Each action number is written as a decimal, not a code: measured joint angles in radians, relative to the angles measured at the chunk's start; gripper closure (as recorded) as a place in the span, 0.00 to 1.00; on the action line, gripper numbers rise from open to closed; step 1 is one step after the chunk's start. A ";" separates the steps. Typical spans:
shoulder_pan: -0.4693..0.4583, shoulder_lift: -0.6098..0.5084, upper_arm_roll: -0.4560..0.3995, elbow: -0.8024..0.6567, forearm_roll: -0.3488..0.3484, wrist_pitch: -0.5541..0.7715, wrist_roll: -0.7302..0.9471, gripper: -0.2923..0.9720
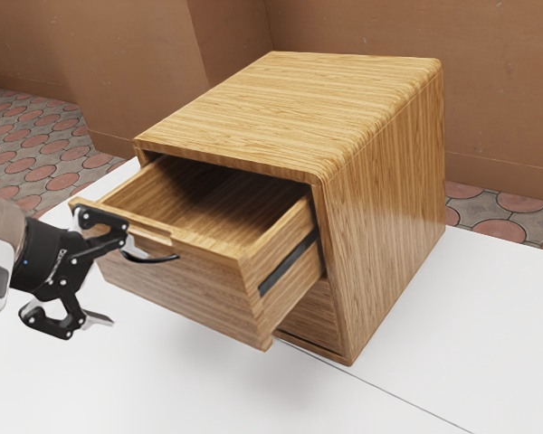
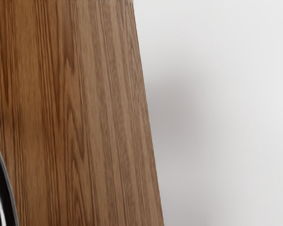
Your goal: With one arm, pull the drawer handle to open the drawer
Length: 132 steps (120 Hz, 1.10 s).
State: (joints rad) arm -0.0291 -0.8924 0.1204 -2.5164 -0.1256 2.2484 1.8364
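Exterior view: tool (image 1: pixel 75 269) stands wide, gripping nothing, handle (image 1: pixel 152 259) just ahead of it, drawer (image 1: pixel 199 285) drawn well out of cabinet (image 1: pixel 380 199), so the pull looks largely done; wrist view: front panel (image 2: pixel 70 113) close before the tool, bench (image 2: pixel 226 117) beside it.

Cabinet (image 1: pixel 344 99) and drawer (image 1: pixel 208 240) show pale striped wood grain; handle (image 1: pixel 151 259) and gripper (image 1: pixel 95 271) are black; table (image 1: pixel 452 325) white; floor (image 1: pixel 27 154) reddish round tiles.

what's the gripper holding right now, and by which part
Nothing is held: the gripper stands open by the black drawer handle, not clamped on it.
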 joint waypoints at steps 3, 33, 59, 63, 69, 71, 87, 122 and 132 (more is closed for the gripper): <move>0.000 -0.004 -0.001 0.000 0.000 -0.003 -0.001 0.24; 0.000 -0.038 -0.004 -0.021 0.000 -0.027 -0.008 0.23; 0.000 -0.083 -0.004 -0.027 0.001 -0.054 -0.013 0.23; 0.000 -0.088 -0.004 -0.031 0.001 -0.056 -0.013 0.23; 0.000 -0.099 -0.004 -0.040 0.000 -0.059 -0.014 0.22; 0.000 -0.101 -0.004 -0.043 0.000 -0.060 -0.014 0.22; 0.000 -0.127 -0.003 -0.054 0.001 -0.072 -0.016 0.23; 0.007 -0.172 -0.002 -0.064 0.003 -0.107 -0.019 0.23; 0.008 -0.179 -0.002 -0.070 0.004 -0.114 -0.019 0.22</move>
State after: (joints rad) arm -0.0216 -1.0711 0.1182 -2.5861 -0.1214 2.1341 1.8171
